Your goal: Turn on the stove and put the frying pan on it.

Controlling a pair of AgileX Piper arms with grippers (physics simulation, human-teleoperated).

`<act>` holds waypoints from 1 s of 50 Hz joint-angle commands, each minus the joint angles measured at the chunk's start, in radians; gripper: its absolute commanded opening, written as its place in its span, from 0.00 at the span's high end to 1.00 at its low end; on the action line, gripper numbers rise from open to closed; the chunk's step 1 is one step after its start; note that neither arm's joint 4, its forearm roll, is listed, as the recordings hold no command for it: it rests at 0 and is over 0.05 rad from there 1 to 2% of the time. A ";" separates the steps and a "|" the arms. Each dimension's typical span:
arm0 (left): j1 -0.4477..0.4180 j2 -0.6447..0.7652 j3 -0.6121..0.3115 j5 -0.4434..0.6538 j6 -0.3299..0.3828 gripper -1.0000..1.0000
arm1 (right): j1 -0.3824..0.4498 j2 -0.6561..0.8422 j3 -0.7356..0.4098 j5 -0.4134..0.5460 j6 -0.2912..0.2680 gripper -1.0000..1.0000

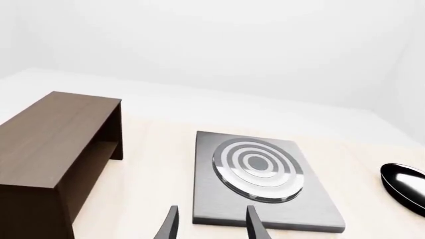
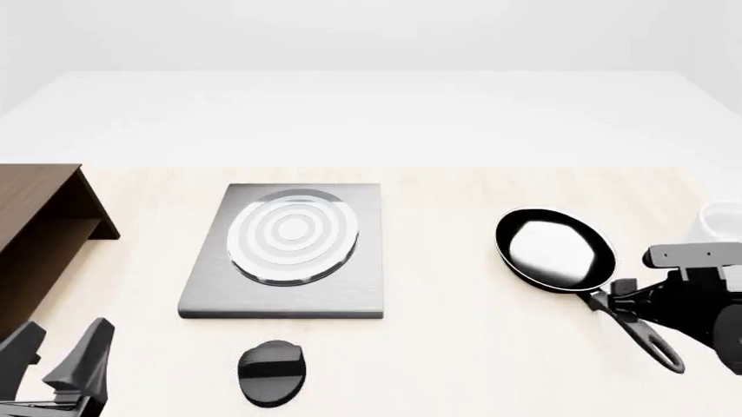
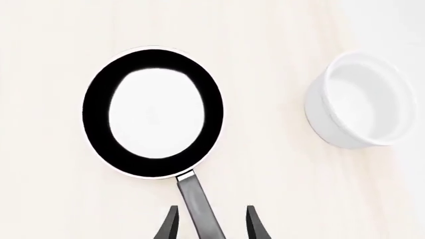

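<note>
Pale table (image 2: 464, 365) carries the stove (image 2: 290, 291), its knob (image 2: 270, 372) and the frying pan (image 2: 557, 250); no writing shows. Right gripper (image 3: 211, 224) jaws gape astride the handle; left gripper (image 1: 211, 226) jaws gape empty.

The wooden shelf (image 2: 41, 239) runs off the front view's left edge; the white bowl (image 2: 721, 219) is cut by its right edge; the right gripper (image 2: 623, 300) covers part of the frying pan's handle (image 2: 652, 340); in the left wrist view the frying pan (image 1: 405, 186) is cropped.

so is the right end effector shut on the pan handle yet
Not yet: open. In the right wrist view the right end effector straddles the frying pan handle, with gaps showing on both sides of it.
</note>
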 commanded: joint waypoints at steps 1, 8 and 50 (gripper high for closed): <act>-0.001 -0.012 0.000 0.007 0.004 0.00 | -0.002 0.051 0.007 -0.037 -0.003 0.00; -0.002 -0.012 0.000 0.006 0.005 0.00 | 0.003 0.085 0.010 -0.063 -0.004 0.00; -0.002 -0.012 0.000 0.007 0.010 0.00 | 0.028 0.247 0.025 -0.187 -0.007 0.00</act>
